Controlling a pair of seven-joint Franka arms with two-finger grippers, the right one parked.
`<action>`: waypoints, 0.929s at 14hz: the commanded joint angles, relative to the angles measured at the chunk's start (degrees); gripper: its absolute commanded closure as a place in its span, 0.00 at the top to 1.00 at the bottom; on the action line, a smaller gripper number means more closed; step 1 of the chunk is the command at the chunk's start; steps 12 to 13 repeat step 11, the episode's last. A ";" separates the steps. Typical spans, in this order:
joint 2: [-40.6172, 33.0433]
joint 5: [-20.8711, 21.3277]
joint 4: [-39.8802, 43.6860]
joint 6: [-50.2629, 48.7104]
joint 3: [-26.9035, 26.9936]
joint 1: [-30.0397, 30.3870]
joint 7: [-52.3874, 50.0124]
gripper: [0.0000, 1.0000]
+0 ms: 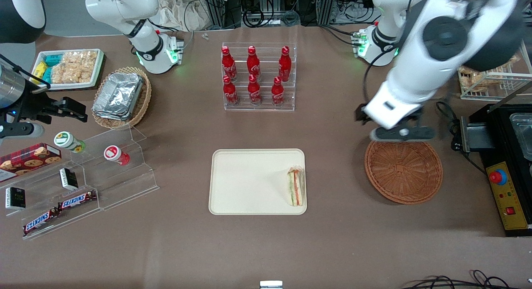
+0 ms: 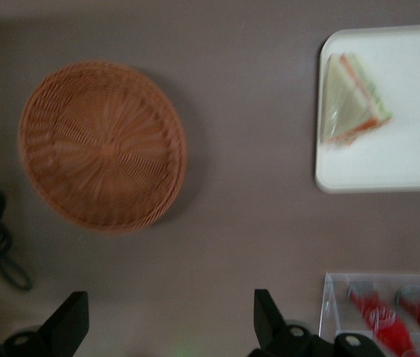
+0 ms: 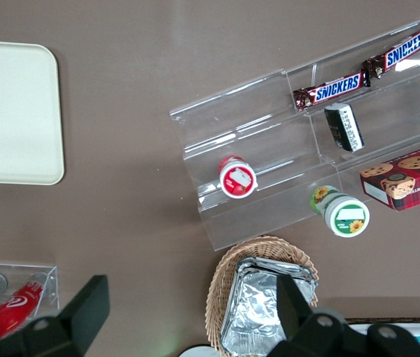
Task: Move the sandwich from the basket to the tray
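Observation:
The wrapped sandwich [image 1: 296, 186] lies on the cream tray [image 1: 249, 185], at the tray's end nearest the basket. It also shows in the left wrist view [image 2: 352, 100] on the tray [image 2: 410, 160]. The reddish-brown wicker basket [image 1: 403, 171] is empty; it also shows in the left wrist view [image 2: 102, 145]. My left gripper [image 1: 399, 133] hangs above the basket's rim farther from the front camera. In the left wrist view the gripper [image 2: 166, 320] is open and holds nothing, with bare table between its fingers.
A clear rack of red cola bottles [image 1: 257, 77] stands farther from the front camera than the tray. A black machine [image 1: 505, 168] lies beside the basket at the working arm's end. A tan basket of foil containers [image 1: 121, 97] and clear snack shelves [image 1: 83, 185] lie toward the parked arm's end.

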 commanded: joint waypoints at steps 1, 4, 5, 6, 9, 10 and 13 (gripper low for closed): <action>-4.74 -2.79 -0.39 -5.19 6.21 0.38 5.02 1.00; -9.41 -4.98 -4.17 -4.84 15.81 -4.36 5.20 1.00; -10.38 -5.60 -5.05 -4.66 17.83 -5.07 7.03 1.00; -10.91 -6.39 -5.06 -5.10 18.98 -5.34 9.48 1.00; -10.14 -5.70 -4.19 -5.28 19.79 -5.43 10.21 1.00; -9.52 -6.13 -2.35 -5.28 19.70 -5.43 9.86 1.00; -8.73 -6.39 -0.85 -5.45 19.78 -5.43 9.86 1.00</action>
